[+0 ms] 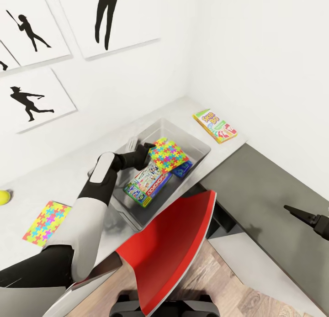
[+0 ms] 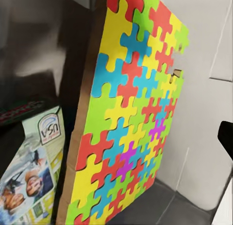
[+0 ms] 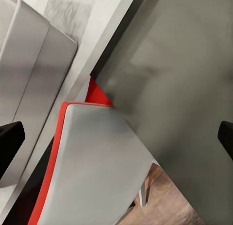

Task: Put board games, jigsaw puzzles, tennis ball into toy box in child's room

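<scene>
Head view: left gripper (image 1: 147, 149) is open beside a jigsaw puzzle (image 1: 169, 155) in the toy box (image 1: 201, 145), Monopoly box (image 1: 147, 182) lying inside. A second jigsaw sheet (image 1: 47, 222) and the tennis ball (image 1: 4, 197) lie on the table (image 1: 68, 171).

Left wrist view: the puzzle's cardboard-brown edge shows, sheet tilted.

Right wrist view: fingertips (image 3: 9, 140) wide apart above a red chair (image 3: 92, 166).

The left arm (image 1: 98, 189) is seen bent at the elbow and stretched forward, its left gripper (image 1: 147, 149) open beside something flat. The right gripper (image 1: 305, 217) is held low at the right side, its fingertips (image 3: 10, 140) seen wide apart in the right wrist view.
</scene>
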Controlling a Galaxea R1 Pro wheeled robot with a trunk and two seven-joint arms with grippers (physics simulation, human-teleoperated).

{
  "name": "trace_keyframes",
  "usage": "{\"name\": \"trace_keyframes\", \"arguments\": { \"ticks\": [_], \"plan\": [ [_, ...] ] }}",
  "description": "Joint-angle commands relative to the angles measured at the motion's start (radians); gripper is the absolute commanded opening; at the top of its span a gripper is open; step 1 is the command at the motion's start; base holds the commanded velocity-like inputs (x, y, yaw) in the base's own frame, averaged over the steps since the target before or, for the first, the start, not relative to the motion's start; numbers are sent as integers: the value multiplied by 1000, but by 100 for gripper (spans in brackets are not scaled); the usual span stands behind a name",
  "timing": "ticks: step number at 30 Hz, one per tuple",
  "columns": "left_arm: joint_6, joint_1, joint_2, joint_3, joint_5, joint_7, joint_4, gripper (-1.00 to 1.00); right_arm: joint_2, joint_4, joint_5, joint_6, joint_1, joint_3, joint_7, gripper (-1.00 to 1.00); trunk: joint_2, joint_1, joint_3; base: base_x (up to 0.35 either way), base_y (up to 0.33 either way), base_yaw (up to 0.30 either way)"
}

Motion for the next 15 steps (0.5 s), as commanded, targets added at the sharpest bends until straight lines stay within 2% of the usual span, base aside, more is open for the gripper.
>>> {"name": "trace_keyframes", "arguments": {
  "ticks": [1, 4, 6, 7, 15],
  "plan": [
    [10, 0, -1, 3, -6, 16, 4, 100, 0, 0, 1, 4, -1, -1, 3, 100, -1, 1, -2, 0, 0, 0],
    [10, 0, -1, 3, 49, 71, 1, 100, 0, 0, 1, 4, -1, -1, 3, 100, -1, 1, -2, 0, 0, 0],
    [10, 0, -1, 3, 62, 84, -1, 100, 0, 0, 1, 4, -1, -1, 3, 100, -1, 1, -2, 0, 0, 0],
    [9, 0, -1, 2, 82, 101, -9, 100, 0, 0, 1, 4, -1, -1, 3, 100, -1, 1, -2, 0, 0, 0],
    [10, 0, -1, -1, 107, 124, -43, 100, 0, 0, 1, 4, -1, -1, 3, 100, -1, 1, -2, 0, 0, 0]
  ]
}}
